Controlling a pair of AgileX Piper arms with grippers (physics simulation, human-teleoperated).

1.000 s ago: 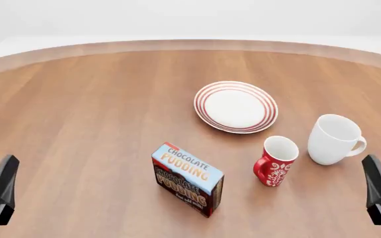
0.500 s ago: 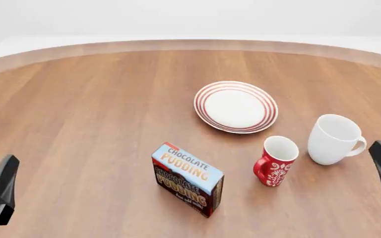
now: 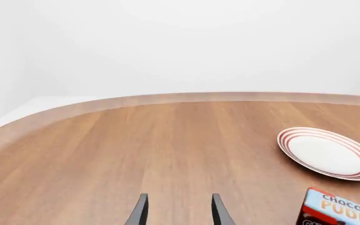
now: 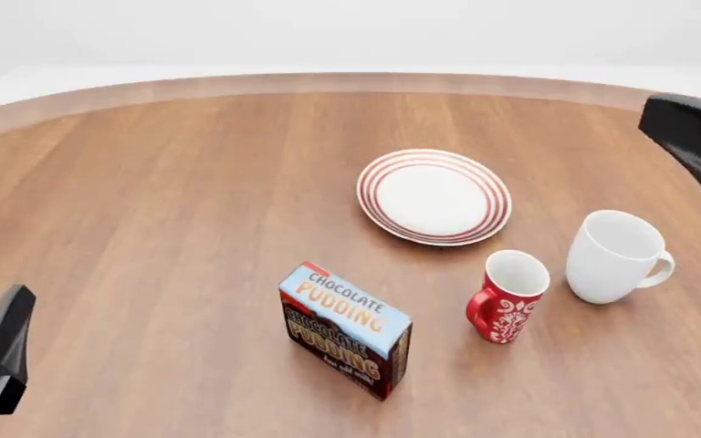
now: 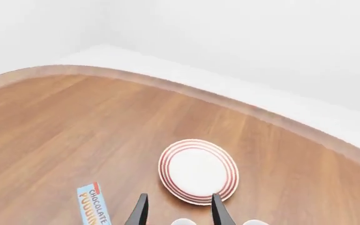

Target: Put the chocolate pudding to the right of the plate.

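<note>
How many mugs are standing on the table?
2. The red patterned mug stands in front of the plate, a little to its right. The white mug stands just right of the red one. None seems hidden.

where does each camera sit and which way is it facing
Front: fixed above and behind the arms, looking forward and down at the table; both arms show at its edges.
Left wrist: low behind the left gripper, facing forward across the table, the plate at its right edge.
Right wrist: high behind the right gripper, looking down.
All share the plate and chocolate pudding.
</note>
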